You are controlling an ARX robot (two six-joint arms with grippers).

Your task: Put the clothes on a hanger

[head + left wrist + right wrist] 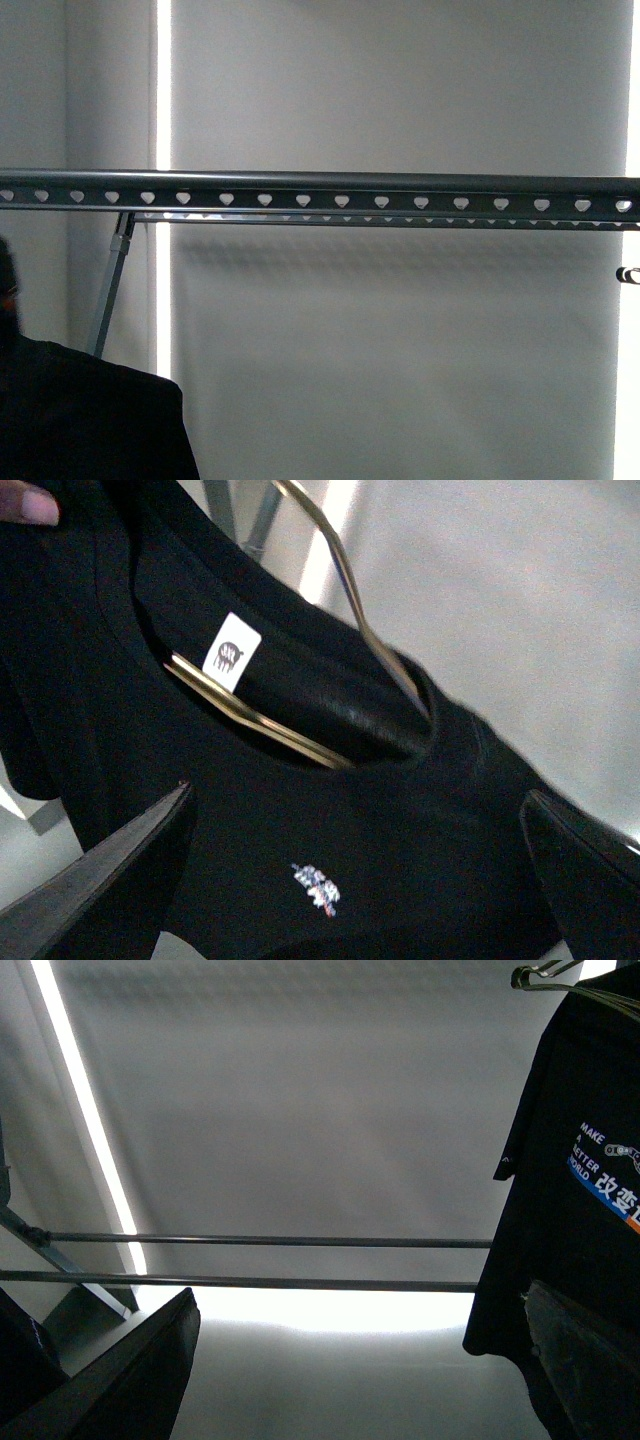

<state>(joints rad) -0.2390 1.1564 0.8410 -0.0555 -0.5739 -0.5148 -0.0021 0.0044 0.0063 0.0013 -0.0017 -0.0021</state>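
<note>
The T-shirt (300,820) hangs on a thin wire hanger (260,723) right in front of the left gripper (355,795), whose jaws stand spread, pinching nothing. The right gripper (360,1290) is spread too (and empty). The rack rail (320,188) runs across ahead. The risk is that closing on loose cloth alone drags the shirt off the wire, or that a tilted lift misses the rail.

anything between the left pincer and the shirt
Nothing. In the left wrist view the open left pincer faces the shirt directly, and no object sits in the stretch between them.
</note>
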